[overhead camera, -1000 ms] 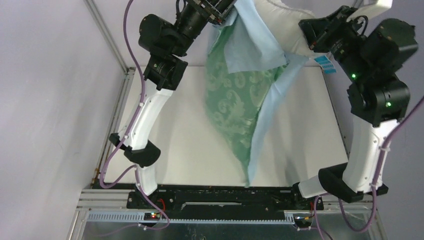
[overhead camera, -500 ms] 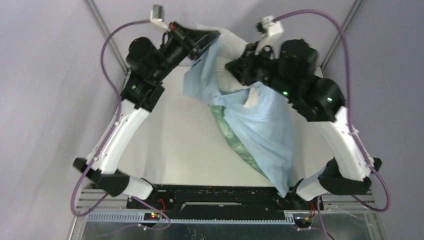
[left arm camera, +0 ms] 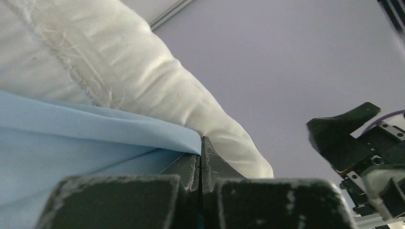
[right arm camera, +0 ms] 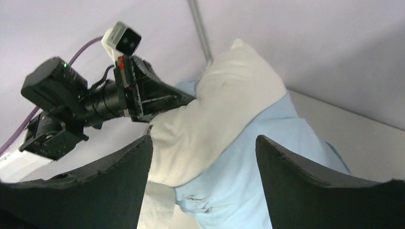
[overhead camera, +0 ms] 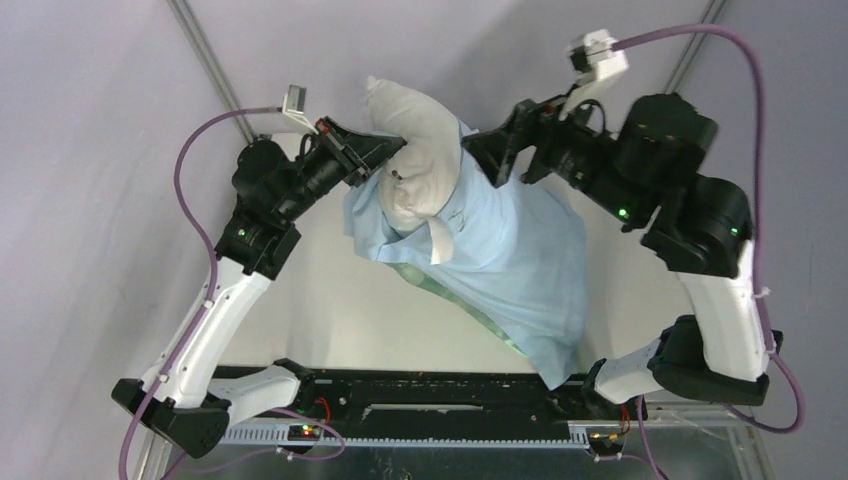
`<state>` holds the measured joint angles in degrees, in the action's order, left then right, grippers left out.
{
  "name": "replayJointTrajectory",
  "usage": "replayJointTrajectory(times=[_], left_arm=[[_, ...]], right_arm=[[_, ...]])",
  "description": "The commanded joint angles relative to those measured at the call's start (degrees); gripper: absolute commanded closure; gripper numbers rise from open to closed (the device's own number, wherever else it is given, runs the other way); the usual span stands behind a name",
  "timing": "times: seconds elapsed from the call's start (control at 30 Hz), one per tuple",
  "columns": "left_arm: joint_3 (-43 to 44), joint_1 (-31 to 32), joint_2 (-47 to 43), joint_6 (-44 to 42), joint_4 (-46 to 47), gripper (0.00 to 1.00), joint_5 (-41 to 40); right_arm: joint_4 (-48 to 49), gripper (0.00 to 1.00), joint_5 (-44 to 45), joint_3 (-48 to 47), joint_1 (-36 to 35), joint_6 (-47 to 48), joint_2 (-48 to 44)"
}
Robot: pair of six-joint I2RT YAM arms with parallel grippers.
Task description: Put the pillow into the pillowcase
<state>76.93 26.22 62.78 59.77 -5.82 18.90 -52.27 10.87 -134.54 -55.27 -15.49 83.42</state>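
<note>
While working outward from the near edge, checking first the tail of the pillowcase (overhead camera: 555,355), hanging slack toward the right arm's base (overhead camera: 630,375) and looking unfilled. Noting a strip of green lining (overhead camera: 470,305) peeking along the left fold, low over the surface (overhead camera: 330,300).

Moving up, finding the pillow (overhead camera: 420,150) only partly inside, with its cream top bulging out of the mouth and leaning up and left; not being able to tell how deep the hidden end is reaching under the blue cloth.

Reading the left gripper (overhead camera: 372,158) as pinched together on the blue hem at the mouth, tight against the pillow's flank. Reading the right gripper (overhead camera: 497,155) as spread wide and holding nothing, hovering just beside the far right side of the mouth.

Judging the step in hand as re-gripping with the right. Aiming for the opposite hem, taking blue cloth only, stretching the mouth from both sides. Then lifting and shaking, letting the cushion's own weight be doing the sinking. Guarding against catching the pillow's seam along with the hem, probably dragging it back out.
</note>
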Motion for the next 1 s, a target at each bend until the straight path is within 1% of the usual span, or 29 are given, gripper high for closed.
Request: replayJointTrajectory(times=[0.0,0.07,0.13,0.2,0.3,0.4,0.5,0.63,0.73,0.8,0.97], left_arm=[[-2.2,0.1,-0.6,-1.5,2.1,1.00,3.5],[-2.7,0.2,-0.6,-1.8,2.2,1.00,3.7],[-3.2,0.1,-0.7,-2.6,1.3,1.00,3.4],[-4.6,0.3,-0.7,-2.8,1.6,1.00,3.3],[-9.4,1.4,-0.1,-2.5,3.3,1.00,2.4],[-16.3,3.4,0.2,-2.2,5.0,1.00,-2.9],[-26.0,6.5,1.7,0.0,9.2,1.00,-10.5],[-37.1,10.3,6.7,4.9,17.9,1.00,-15.1],[-40.9,12.8,10.8,6.3,22.4,1.00,-16.4],[-42.6,14.0,12.5,7.1,24.1,1.00,-17.2],[-46.0,14.3,14.2,8.0,26.8,1.00,-18.1]], right_arm=[[-6.3,0.22,9.2,-2.5,0.6,0.9,2.0],[-10.0,0.26,11.4,-3.4,0.6,0.3,4.1],[-11.4,0.27,14.8,-2.5,1.2,0.2,5.4],[-11.6,0.26,13.0,-1.4,3.4,-0.2,6.6],[-10.9,0.22,11.0,-1.2,5.9,0.0,9.4],[-12.2,0.19,10.7,-0.6,7.4,0.2,13.7],[-12.3,0.21,11.0,5.1,8.3,-0.6,16.3],[-8.5,0.23,12.6,17.1,7.6,-1.4,14.2],[-7.1,0.23,15.2,23.7,5.8,-2.3,12.0],[-8.2,0.22,18.1,25.9,3.9,-3.3,11.5],[-8.9,0.22,20.7,32.9,0.5,-5.5,10.5]])
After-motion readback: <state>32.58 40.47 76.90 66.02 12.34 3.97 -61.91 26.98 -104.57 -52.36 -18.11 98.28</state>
